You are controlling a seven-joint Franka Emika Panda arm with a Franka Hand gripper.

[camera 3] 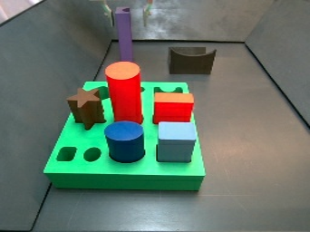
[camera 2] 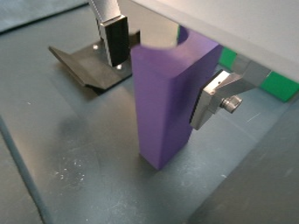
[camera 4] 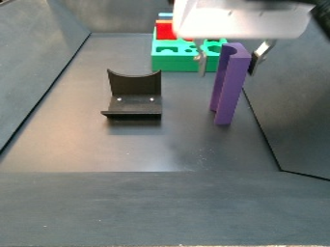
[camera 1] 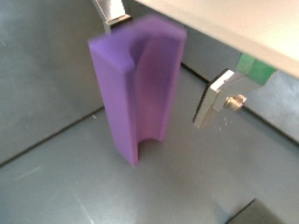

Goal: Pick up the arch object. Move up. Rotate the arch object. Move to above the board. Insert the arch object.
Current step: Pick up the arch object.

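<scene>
The arch object (camera 1: 138, 92) is a tall purple block standing upright on the dark floor, seen in both wrist views (camera 2: 170, 96) and both side views (camera 3: 123, 36) (camera 4: 230, 82). My gripper (camera 1: 163, 57) is lowered over its upper part and stands open, one silver finger on each side. One finger (camera 2: 216, 98) is at or very near a purple face; the other finger (camera 2: 114, 39) stands clear of it. The board (camera 3: 121, 170), a thick green square, lies apart from the arch object, behind it in a side view (camera 4: 172, 58).
The board carries a red cylinder (camera 3: 123, 91), a red cube (camera 3: 173, 107), a blue cylinder (camera 3: 125, 140), a light blue cube (camera 3: 177, 142) and a brown star (camera 3: 83, 102). The dark fixture (camera 4: 133, 95) stands on the floor beside the arch object. Grey walls enclose the floor.
</scene>
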